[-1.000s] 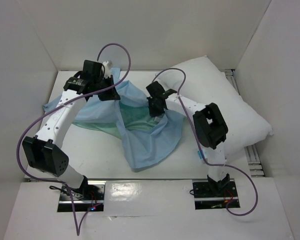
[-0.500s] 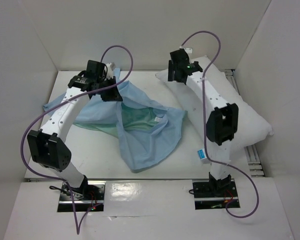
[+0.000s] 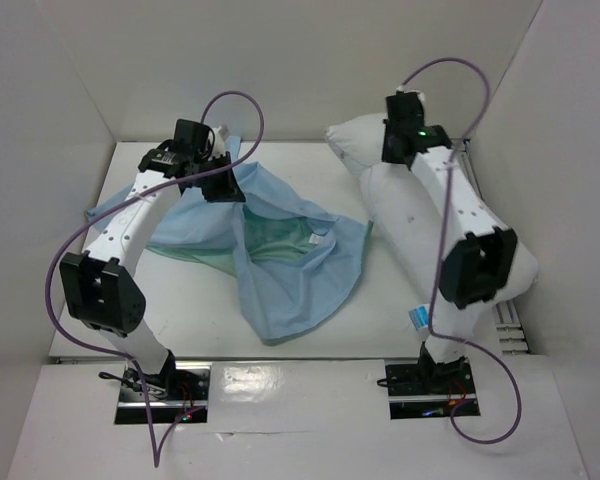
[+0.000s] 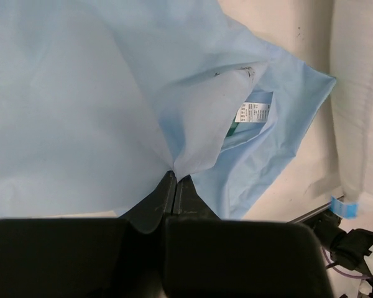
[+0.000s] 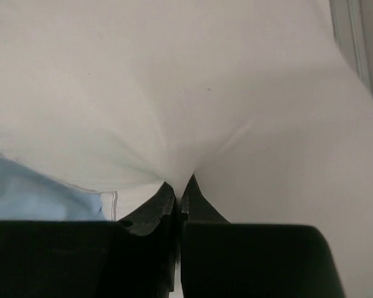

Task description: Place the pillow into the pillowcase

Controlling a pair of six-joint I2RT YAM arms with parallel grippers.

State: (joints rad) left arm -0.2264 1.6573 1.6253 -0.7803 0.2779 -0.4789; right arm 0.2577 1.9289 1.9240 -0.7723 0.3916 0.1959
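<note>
The pale blue pillowcase (image 3: 280,255) lies crumpled on the table left of centre, its mouth open and showing a greenish inside with a small white tag (image 4: 252,112). My left gripper (image 3: 218,182) is shut on its far upper edge, and the cloth is pinched between the jaws in the left wrist view (image 4: 176,177). The white pillow (image 3: 420,225) lies along the right side, with a blue-and-white label (image 3: 419,317) at its near end. My right gripper (image 3: 401,150) is shut on a pinch of fabric at the pillow's far end (image 5: 178,181), pulling it up into a fold.
White walls close in the table at the back, left and right. A metal rail (image 3: 507,318) runs along the right edge beside the pillow. Purple cables loop above both arms. A strip of the pillowcase (image 5: 31,195) shows below the pillow in the right wrist view.
My right arm left the middle of the pillowcase, swung to the far right and shut on the pillow's far end, which has bunched up and risen. My left gripper kept its hold.
</note>
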